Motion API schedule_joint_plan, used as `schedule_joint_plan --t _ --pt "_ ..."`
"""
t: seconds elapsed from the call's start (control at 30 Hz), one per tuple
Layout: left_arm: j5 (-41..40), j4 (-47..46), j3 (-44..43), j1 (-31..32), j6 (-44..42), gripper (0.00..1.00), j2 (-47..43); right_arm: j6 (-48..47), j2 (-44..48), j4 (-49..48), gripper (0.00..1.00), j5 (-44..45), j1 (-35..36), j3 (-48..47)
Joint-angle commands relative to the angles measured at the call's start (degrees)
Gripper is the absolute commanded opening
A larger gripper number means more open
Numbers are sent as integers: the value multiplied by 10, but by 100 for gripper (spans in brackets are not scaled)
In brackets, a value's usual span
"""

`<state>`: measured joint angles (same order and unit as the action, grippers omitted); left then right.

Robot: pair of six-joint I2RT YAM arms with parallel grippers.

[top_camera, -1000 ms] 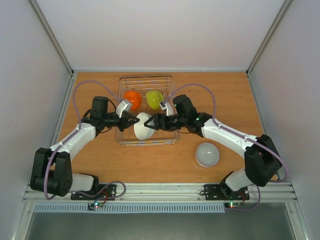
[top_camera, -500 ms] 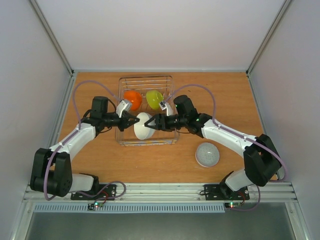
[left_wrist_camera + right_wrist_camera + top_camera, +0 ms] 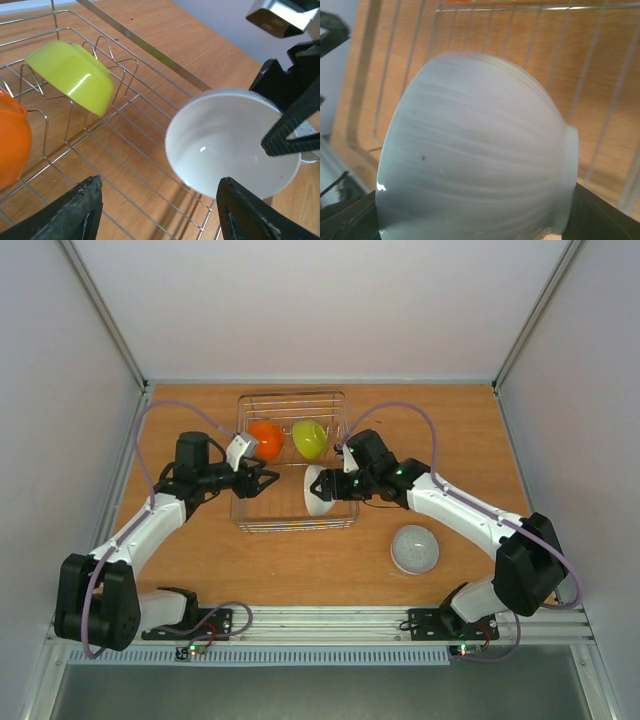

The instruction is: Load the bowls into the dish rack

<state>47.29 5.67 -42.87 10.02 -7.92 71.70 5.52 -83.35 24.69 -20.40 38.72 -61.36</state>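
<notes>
The dish rack [image 3: 290, 395] stands at the middle of the table. An orange bowl [image 3: 265, 438] and a lime green bowl [image 3: 309, 438] lean on edge in its far half. My right gripper [image 3: 331, 486] is shut on a white bowl [image 3: 316, 494], held on its side over the rack's near right part. In the right wrist view that bowl's outside [image 3: 475, 165] fills the frame. My left gripper [image 3: 263, 480] stands open just left of it, nothing between its fingers [image 3: 75, 215]. The left wrist view looks into the white bowl [image 3: 225, 145], past the green bowl [image 3: 75, 75].
A grey bowl [image 3: 414, 549] sits upside down on the table, right of the rack's near corner. The rack's wire prongs [image 3: 115, 55] rise beside the green bowl. White walls close in the table on three sides.
My left gripper has let go of the white bowl and opened. The right gripper has closed on the bowl and carried it a little to the right.
</notes>
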Motion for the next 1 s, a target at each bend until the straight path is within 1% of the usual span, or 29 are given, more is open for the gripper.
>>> schedule_joint_plan --t 0.0,0.1,0.17,0.33,0.4,0.5,0.6,0.77,0.97 --pt "-33 -66 24 -1 10 65 -26 -42 -14 56 1 122 5 -52" --pt "-46 -79 30 -1 15 66 -31 -75 -39 98 1 194 29 -95" --pt "-57 -85 32 -1 18 66 -31 -91 -63 134 1 262 54 -137" --pt "-97 -109 45 -1 27 66 -45 -125 -139 215 1 400 120 -243" --pt "-117 -113 49 -1 28 66 -51 -130 -165 246 1 455 139 -274" --pt "-152 -112 47 -1 29 67 -49 -125 -196 293 1 515 161 -309" --pt "-160 -113 46 -1 28 67 -46 -105 -229 353 1 582 182 -344" --pt "-146 -106 41 -1 28 67 -38 -85 -286 423 1 639 203 -394" --pt "-138 -98 37 -1 24 67 -34 -74 -355 468 1 665 206 -444"
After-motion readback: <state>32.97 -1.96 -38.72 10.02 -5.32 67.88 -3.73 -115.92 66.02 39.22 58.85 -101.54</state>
